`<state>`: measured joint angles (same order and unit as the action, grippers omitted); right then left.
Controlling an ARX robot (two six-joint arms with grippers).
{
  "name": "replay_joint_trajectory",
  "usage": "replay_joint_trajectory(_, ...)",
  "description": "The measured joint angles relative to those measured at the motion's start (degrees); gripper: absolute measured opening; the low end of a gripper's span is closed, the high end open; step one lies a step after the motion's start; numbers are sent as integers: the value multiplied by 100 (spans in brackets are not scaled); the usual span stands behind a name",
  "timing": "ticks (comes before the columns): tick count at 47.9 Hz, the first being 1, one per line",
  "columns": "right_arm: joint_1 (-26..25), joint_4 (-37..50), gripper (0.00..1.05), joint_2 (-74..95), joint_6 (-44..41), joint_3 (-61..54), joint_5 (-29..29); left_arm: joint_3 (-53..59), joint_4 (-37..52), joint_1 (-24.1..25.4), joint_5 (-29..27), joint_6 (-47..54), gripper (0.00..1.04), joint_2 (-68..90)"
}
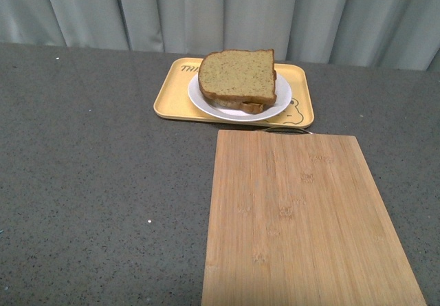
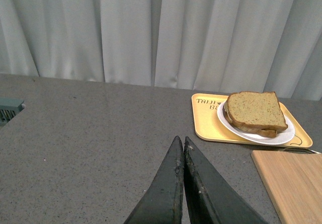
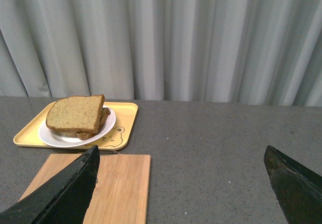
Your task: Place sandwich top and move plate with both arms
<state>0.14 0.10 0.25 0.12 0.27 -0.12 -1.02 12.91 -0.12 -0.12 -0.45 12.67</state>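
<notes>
- Now: top slice [image 1: 238, 74] sits on the sandwich on the plate [image 1: 206, 102], inside the tray [image 1: 168, 100] near the worktop's far edge.
- Left gripper [image 2: 182, 146] jaws together.
- Right gripper [image 3: 181, 161] jaws wide apart, holding nothing.

Matt speckled grey tabletop [image 1: 89, 182], smooth bamboo-grain wood board [image 1: 302, 216], glossy white plate [image 1: 237, 110], yellow plastic tray [image 1: 172, 96], coarse-crumb bread [image 1: 237, 72].

Sandwich top [image 1: 237, 75] lies on the stacked sandwich, on the plate [image 1: 206, 102] — plate sits in the tray [image 1: 170, 100]. Cutting board [image 1: 302, 216] lies on the countertop [image 1: 96, 196] just in front of the tray.
</notes>
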Motion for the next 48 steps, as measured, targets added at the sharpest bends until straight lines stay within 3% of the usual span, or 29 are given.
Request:
replay_joint_trajectory(10,0,0,95,0,0,0,0,-2,-286,0,2,0,4,-282)
replay_joint_trajectory(14,0,0,95,0,0,0,2,-2,-1193,0,13,2,4,-1005)
replay_joint_trajectory(21,-2,0,95,0,0,0,0,-2,-1276,0,11,-2,4,-1233)
replay_joint_trajectory(27,0,0,95,0,0,0,0,-2,-1276,0,13,2,30,-1237)
replay_joint_trajectory(40,0,0,95,0,0,0,0,-2,-1276,0,13,2,68,-1237)
replay_joint_trajectory(48,-2,0,95,0,0,0,0,-2,-1276,0,13,2,97,-1237)
